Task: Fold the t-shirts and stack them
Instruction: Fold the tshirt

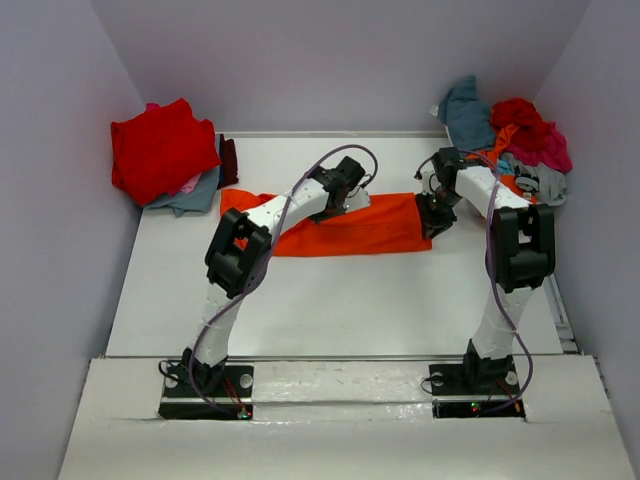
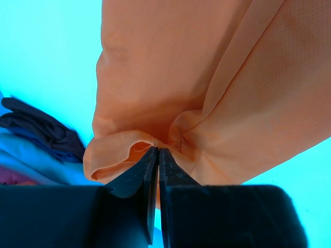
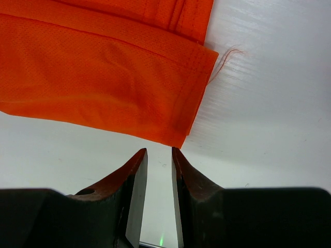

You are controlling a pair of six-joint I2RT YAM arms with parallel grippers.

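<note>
The bright orange mesh t-shirt (image 1: 370, 228) is lying folded into a long strip across the middle of the white surface (image 1: 330, 320). The left jaws are almost together right at a pucker in its cloth, but I can't tell if they're actually pinching it. The right jaws sit slightly apart and empty, just off the shirt's hemmed corner. A folded red t-shirt (image 1: 158, 150) tops the stack at the back left.

The white table (image 1: 330, 300) carries three lots of cloth — an orange t-shirt (image 1: 385, 228) lying long across its middle, a red-topped stack (image 1: 160, 150) far left, a mixed heap (image 1: 515, 140) far right.
</note>
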